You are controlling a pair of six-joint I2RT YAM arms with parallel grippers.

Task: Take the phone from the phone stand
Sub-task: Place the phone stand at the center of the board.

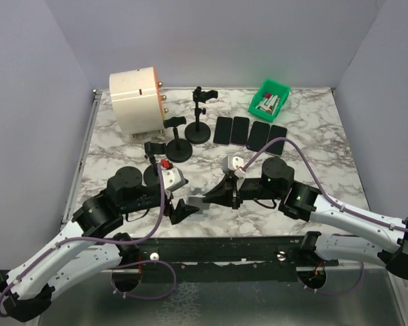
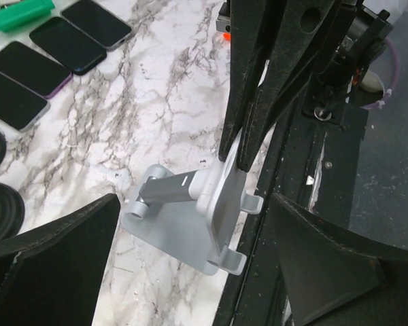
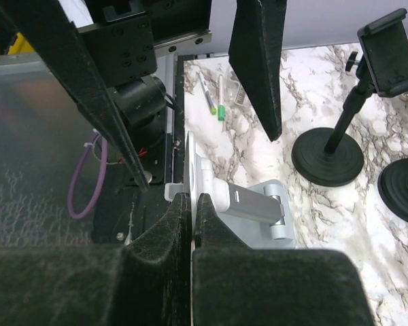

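The right end effector is pinching shut on the edge of the silver phone stand's back plate, which is showing only as a thin pale slab seen edge-on. No phone is sitting in the stand. The stand is held up in the air over the marble desk close to the near edge, between the two arms. The left end effector is hanging just beside the stand with its jaws spread wide, gripping nothing, and its fingers are flanking the stand without touching it. Farther back, four dark handsets are lying flat in a row, next to a green bin. Black clamp stands and a white drum are standing at the back left.
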